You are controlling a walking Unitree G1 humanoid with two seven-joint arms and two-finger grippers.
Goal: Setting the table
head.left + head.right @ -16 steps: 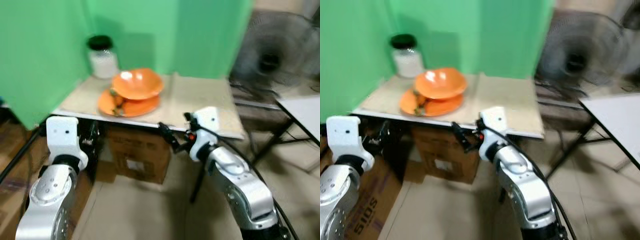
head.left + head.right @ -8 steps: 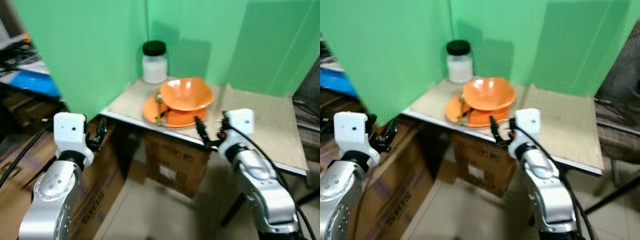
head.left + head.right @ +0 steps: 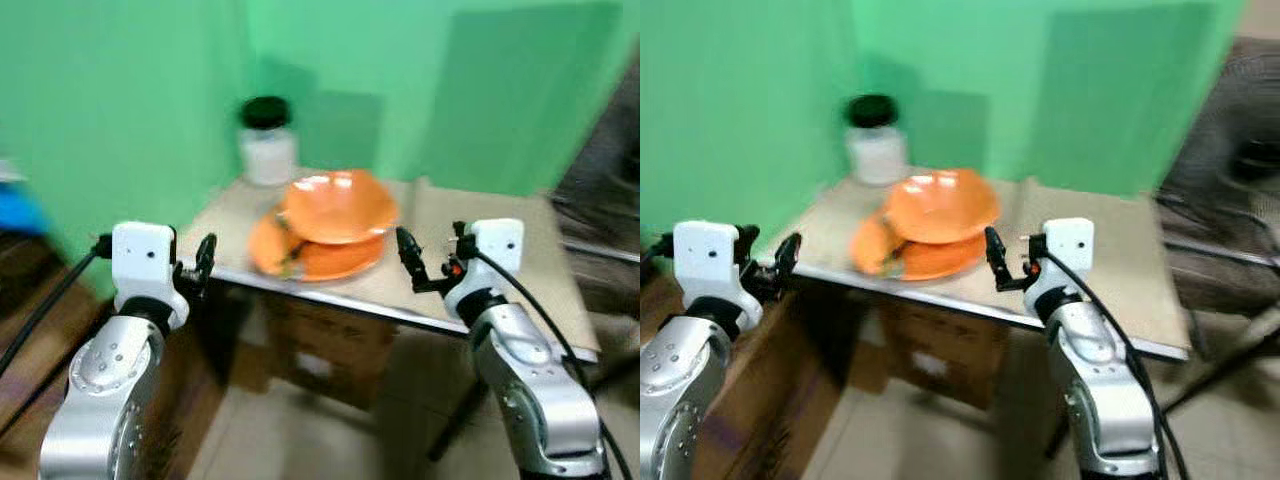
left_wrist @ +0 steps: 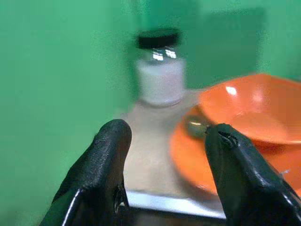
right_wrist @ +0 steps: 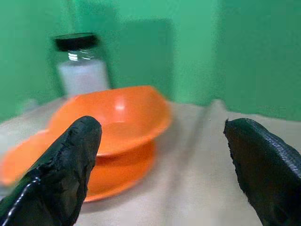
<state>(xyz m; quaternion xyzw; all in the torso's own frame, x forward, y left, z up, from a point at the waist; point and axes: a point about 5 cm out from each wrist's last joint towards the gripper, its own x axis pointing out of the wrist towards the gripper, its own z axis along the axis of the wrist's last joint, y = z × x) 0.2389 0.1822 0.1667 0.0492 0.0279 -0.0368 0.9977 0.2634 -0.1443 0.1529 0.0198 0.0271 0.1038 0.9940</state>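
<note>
An orange bowl (image 3: 338, 205) sits on an orange plate (image 3: 330, 258) on a small beige table (image 3: 470, 240). A spoon (image 3: 288, 256) lies on the plate's left part, blurred. My left gripper (image 3: 205, 262) is open at the table's front left corner, short of the plate. My right gripper (image 3: 408, 255) is open high above the table's front edge, right of the plate. Its wide-spread fingers (image 5: 61, 165) frame the bowl (image 5: 113, 117) in the right wrist view. The left wrist view looks between open fingers (image 4: 106, 160) at the plate (image 4: 221, 160) and a jar (image 4: 161, 68).
A glass jar with a black lid (image 3: 266, 140), filled with something white, stands at the table's back left corner. Green screens (image 3: 120, 110) close the table in at the back and left. A cardboard box (image 3: 330, 340) sits under the table. A fan (image 3: 1240, 150) stands at the right.
The camera has swung, so the whole scene has shifted and blurred. Both grippers have come up nearer the table's front edge, and the right one now stands over it.
</note>
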